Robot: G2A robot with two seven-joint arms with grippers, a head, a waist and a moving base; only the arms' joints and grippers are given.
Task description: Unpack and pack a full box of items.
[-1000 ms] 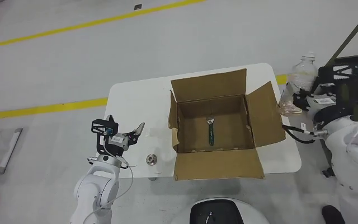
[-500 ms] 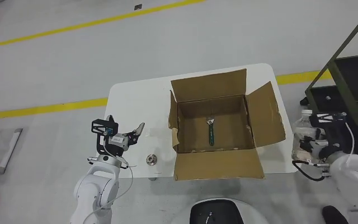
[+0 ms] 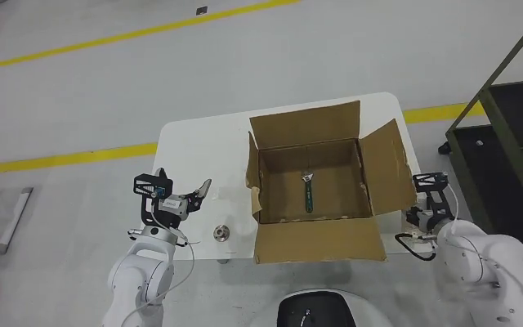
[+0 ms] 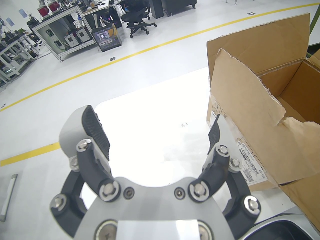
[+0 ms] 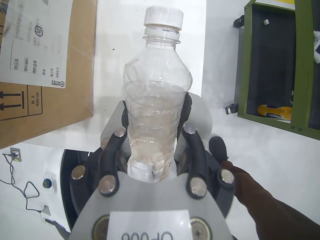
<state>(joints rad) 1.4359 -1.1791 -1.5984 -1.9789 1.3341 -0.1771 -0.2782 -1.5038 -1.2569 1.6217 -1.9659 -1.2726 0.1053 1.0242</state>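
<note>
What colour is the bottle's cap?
White; the cap of the bottle shows best in the right wrist view.

Bottle [image 5: 160, 63] base behind the right claw [image 5: 156, 108]

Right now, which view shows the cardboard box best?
The top view: the whole cardboard box sits open on the table, all flaps spread, a wrench inside. The left wrist view catches one torn flap and a labelled side wall; the right wrist view, one labelled outer face.
</note>
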